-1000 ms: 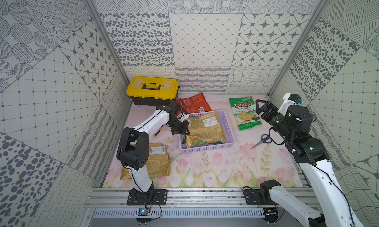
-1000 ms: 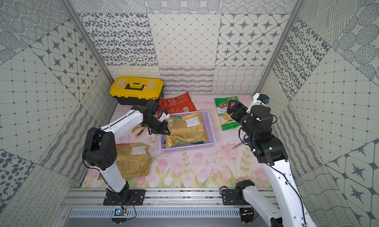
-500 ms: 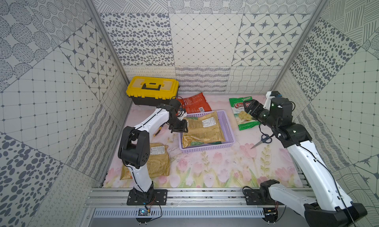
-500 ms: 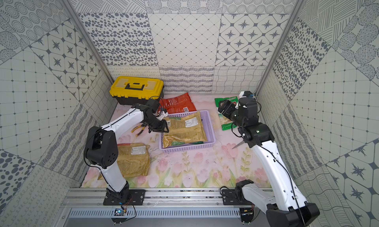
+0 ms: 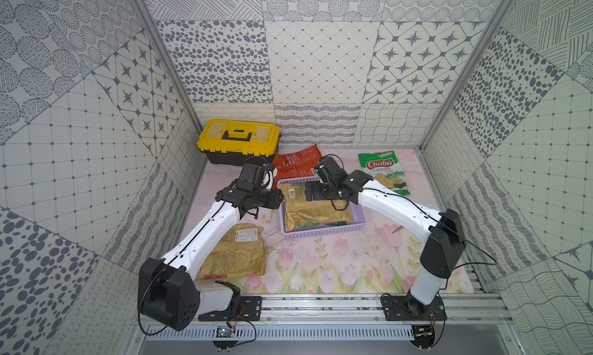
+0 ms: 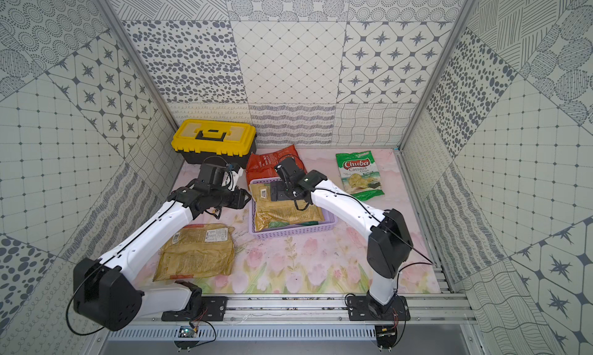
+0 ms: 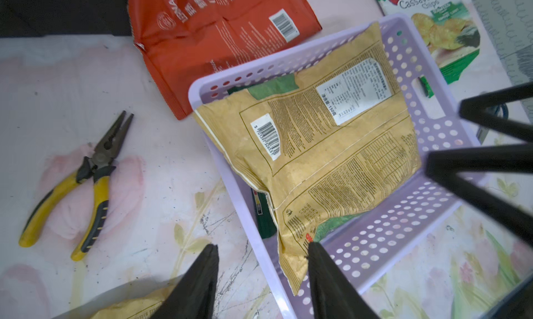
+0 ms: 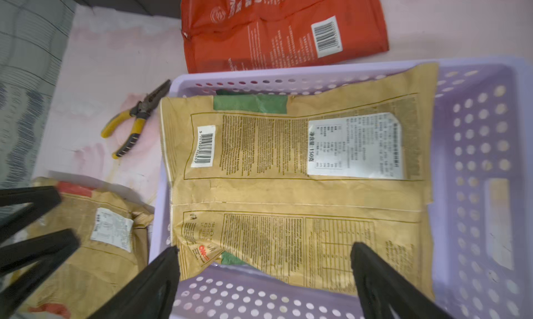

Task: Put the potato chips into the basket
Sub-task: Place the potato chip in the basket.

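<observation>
Lavender perforated plastic basket (image 5: 321,236) (image 6: 292,229) (image 7: 403,216) (image 8: 259,300) sits mid-table on the pink floral mat (image 5: 321,266). In it lies a tan-gold crinkly chip bag (image 5: 316,210) (image 6: 285,210) (image 7: 326,147) (image 8: 288,187), printed back up. It covers a green bag (image 7: 274,86) (image 8: 251,104) of which only slivers show.

The right gripper (image 8: 265,247) (image 5: 313,191) hangs over the basket, jaws spread wide above the tan-gold bag and gripping nothing. The left gripper (image 7: 262,247) (image 5: 276,199) hovers at the basket's left rim with fingers parted and nothing between them. One tip is at the bag's corner; whether it touches is unclear.

Outside the basket:
- an orange-red barcoded bag (image 5: 295,162) (image 6: 266,164) (image 7: 216,37) (image 8: 274,29) lies hard against the far wall;
- a green "Chuba Cassava Chips" bag (image 5: 383,175) (image 6: 359,173) (image 7: 432,23) lies apart at far right;
- a second tan-gold bag (image 5: 237,254) (image 6: 197,252) (image 8: 101,245) lies flat at near left.

Yellow-handled pliers (image 7: 95,182) (image 8: 135,121) lie left of the basket. A yellow-and-black toolbox (image 5: 239,141) (image 6: 213,140) stands in the far left corner.
</observation>
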You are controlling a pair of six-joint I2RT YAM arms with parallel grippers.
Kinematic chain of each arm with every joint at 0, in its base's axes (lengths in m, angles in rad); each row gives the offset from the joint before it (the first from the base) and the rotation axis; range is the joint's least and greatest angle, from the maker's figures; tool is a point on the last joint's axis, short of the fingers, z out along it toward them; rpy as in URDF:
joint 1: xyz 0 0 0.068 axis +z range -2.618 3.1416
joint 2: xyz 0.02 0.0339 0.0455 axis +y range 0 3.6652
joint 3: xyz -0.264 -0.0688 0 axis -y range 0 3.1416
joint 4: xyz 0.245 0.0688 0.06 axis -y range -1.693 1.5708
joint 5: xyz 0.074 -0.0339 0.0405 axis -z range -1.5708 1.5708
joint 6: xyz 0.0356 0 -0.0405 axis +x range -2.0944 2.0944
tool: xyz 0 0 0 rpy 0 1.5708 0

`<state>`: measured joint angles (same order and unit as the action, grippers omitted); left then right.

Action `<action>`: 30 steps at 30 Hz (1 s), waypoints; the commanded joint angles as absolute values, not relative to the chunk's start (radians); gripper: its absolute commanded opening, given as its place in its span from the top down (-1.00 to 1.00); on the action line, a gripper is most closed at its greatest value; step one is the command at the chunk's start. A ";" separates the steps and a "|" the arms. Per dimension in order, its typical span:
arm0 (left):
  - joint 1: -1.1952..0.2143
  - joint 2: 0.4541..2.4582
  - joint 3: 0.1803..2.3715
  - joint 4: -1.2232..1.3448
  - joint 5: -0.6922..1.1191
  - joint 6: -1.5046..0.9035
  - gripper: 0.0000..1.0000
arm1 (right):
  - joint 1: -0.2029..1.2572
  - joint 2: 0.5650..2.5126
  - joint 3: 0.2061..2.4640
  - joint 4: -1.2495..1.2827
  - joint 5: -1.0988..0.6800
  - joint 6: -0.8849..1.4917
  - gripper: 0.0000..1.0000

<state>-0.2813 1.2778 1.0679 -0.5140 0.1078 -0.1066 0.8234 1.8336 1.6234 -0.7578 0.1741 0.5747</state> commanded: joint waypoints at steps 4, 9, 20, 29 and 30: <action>-0.276 1.157 0.985 -0.267 -0.128 -0.122 -0.08 | 0.855 2.009 1.704 -0.811 0.173 0.555 -0.93; -0.277 1.163 0.992 -0.289 -0.173 -0.126 -0.08 | 0.880 2.110 1.708 -0.868 0.224 0.541 -0.94; -0.275 1.171 1.003 -0.305 -0.172 -0.136 -0.09 | 0.838 2.295 1.862 -0.996 0.106 0.528 -0.93; -0.276 1.173 1.002 -0.310 -0.170 -0.143 -0.09 | 0.763 2.372 1.873 -1.134 0.144 0.575 -0.94; -0.275 1.176 1.004 -0.311 -0.165 -0.143 -0.09 | 0.775 2.374 1.889 -1.166 0.217 0.572 -0.93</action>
<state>-0.2794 1.1713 0.9939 -0.3550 -0.1600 -0.1291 0.7849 2.2395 1.9282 -1.0336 0.0841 0.5610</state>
